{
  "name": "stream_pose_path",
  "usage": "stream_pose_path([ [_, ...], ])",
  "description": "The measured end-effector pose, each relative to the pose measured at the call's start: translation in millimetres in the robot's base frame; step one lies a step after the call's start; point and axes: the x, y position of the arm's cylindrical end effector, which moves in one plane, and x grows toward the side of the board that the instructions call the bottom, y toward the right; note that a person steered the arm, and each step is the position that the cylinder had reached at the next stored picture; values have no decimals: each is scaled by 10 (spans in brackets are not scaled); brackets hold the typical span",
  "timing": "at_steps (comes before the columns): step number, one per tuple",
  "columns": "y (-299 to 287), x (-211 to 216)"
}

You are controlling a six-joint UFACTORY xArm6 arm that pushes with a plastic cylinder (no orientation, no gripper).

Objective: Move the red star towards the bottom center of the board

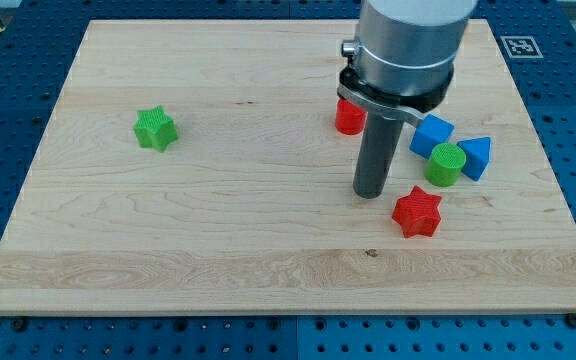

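Our tip [370, 193] stands just left of the red star [416, 212]; we should circle to its far right side (no fingers here) and push toward bottom center.

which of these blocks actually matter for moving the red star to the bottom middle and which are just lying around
Part of the job:
- red star, at the view's lower right
- my tip, just to the view's left of the star and slightly above it
- board

Just lying about:
- green star
- red block, partly hidden behind the arm
- blue cube
- green cylinder
- blue wedge
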Motion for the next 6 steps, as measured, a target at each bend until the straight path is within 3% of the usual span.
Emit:
stream_pose_path([
  [2,939,55],
  [3,1069,71],
  [4,890,467],
  [6,495,548],
])
